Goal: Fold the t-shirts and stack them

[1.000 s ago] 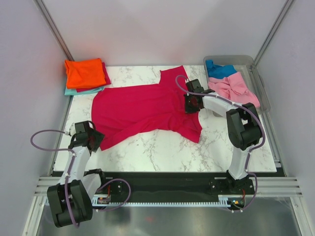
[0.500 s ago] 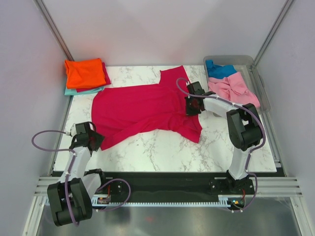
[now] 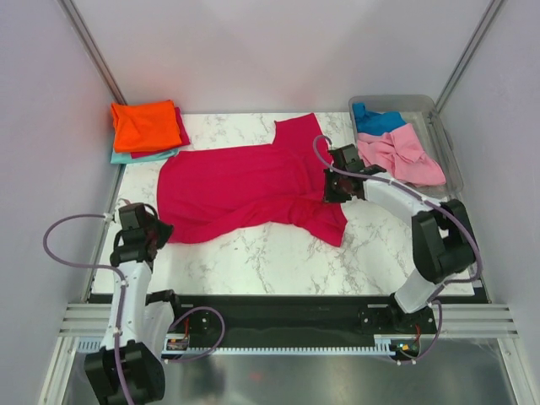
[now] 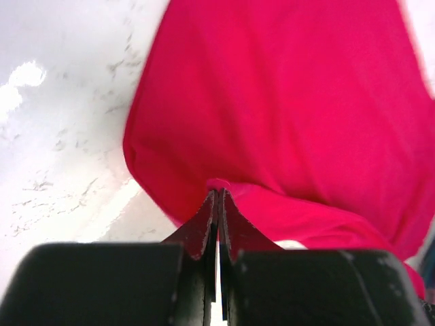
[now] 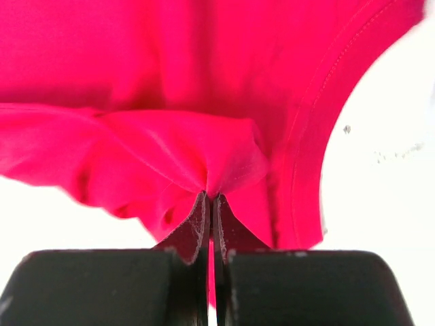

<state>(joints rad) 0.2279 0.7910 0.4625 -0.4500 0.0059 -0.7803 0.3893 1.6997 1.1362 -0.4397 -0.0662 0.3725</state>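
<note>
My left jaws: pressed shut on a pinch of the crimson t-shirt [image 4: 292,102], at its near-left corner. My right jaws: shut on a bunched fold by a stitched edge. Purpose, I judge: stretching it flat for folding. It lies on the worktop [image 3: 278,253], between folded stack [image 3: 148,126] and tub [image 3: 447,126].

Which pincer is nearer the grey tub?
Right. The right pincer grips the crimson shirt near the tub; the left pincer holds the shirt's opposite end, far from it.
</note>
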